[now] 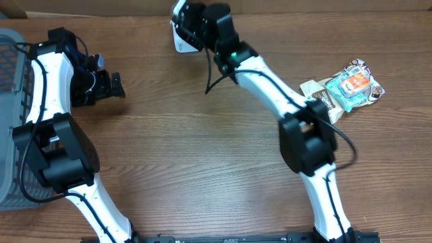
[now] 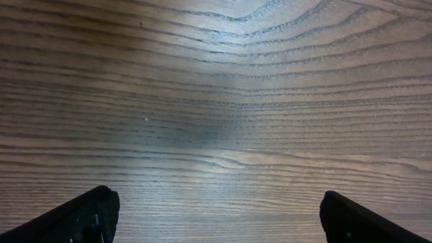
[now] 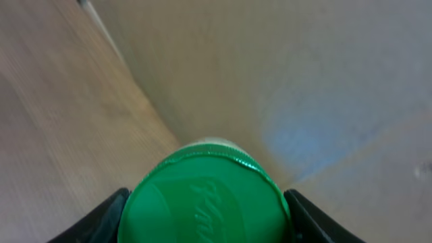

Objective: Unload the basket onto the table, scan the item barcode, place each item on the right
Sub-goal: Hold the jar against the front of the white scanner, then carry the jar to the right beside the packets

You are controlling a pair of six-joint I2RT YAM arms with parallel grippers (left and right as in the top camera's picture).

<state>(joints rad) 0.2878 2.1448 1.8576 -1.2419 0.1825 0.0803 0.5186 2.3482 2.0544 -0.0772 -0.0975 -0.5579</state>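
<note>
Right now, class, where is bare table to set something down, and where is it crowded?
Bare: the middle, between the left gripper and the right arm, down to the near edge. Crowded: snack packets at far right, basket at left edge.

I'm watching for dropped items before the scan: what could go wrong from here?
The right hand grips the green-lidded container only at its round sides, so it might slip or twist. It looks close to the cardboard wall and could bump it. No barcode shows in any view, so it may be facing the wrong way for scanning.
</note>
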